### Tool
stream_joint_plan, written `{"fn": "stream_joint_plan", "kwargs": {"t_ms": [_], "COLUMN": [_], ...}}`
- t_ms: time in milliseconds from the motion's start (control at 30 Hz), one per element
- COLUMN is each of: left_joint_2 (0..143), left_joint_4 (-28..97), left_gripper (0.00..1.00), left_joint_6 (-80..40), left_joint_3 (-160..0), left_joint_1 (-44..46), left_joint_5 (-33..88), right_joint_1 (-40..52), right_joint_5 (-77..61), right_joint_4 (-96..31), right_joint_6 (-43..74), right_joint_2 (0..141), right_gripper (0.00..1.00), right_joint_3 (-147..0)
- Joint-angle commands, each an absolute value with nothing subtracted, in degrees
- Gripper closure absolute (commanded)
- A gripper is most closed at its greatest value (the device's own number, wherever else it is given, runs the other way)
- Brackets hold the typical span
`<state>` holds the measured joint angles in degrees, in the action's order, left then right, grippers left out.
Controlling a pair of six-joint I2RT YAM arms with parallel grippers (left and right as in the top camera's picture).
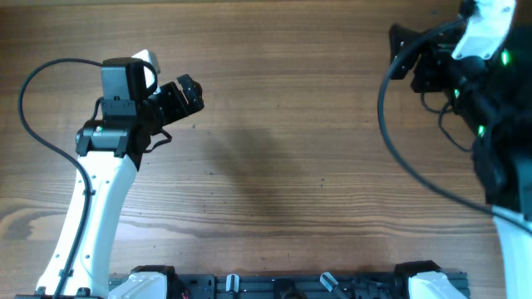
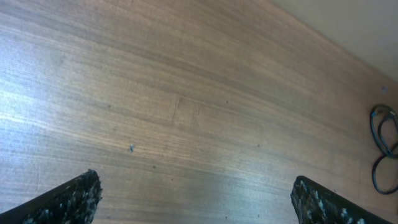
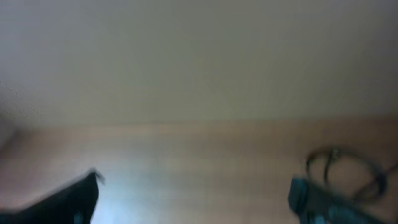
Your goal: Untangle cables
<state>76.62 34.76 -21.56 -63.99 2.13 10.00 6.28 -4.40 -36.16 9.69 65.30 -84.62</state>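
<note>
Your left gripper (image 2: 196,202) and right gripper (image 3: 196,202) both stand wide, holding nothing. The cables (image 2: 384,149) lie well off from the left, near the right.

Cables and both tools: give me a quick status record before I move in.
cables: thin black loops lying on the table, at the right arm's side; cut off by the edge of the left wrist view
tangle: too small and blurred to judge
left tool: open, empty, over bare wood, well apart from the cables
right tool: open, empty; cables lie just ahead by one finger, no contact seen; view blurred
held: nothing
</note>
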Motion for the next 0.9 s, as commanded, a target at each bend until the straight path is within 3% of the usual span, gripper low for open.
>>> {"fn": "stream_joint_plan", "kwargs": {"t_ms": [0,167,300,567,867], "left_joint_2": [76.88,76.88,76.88,76.88,76.88], "left_joint_4": [34.76,34.76,34.76,34.76,34.76], "left_gripper": [0.00,0.00,0.00,0.00,0.00], "left_joint_6": [-21.65,-21.65,-21.65,-21.65,-21.65], "left_joint_3": [-64.29,-64.29,-64.29,-64.29,-64.29], "left_joint_1": [2.02,2.02,2.02,2.02,2.02], "left_joint_5": [9.34,9.32,9.34,9.34,9.34], "right_joint_1": [3.49,0.47,-0.62,-0.67,-0.67], "right_joint_5": [-2.61,-2.55,-2.57,-2.59,-2.76], "right_joint_4": [-24.14,-2.26,5.67,6.79,0.05], "right_joint_6": [7.88,7.46,7.94,11.09,13.52], "right_joint_2": [56.05,39.38,26.61,5.23,0.19], "right_gripper": [0.00,0.00,0.00,0.00,0.00], "right_joint_3": [-67.88,-41.17,-25.63,-6.33,-0.30]}}
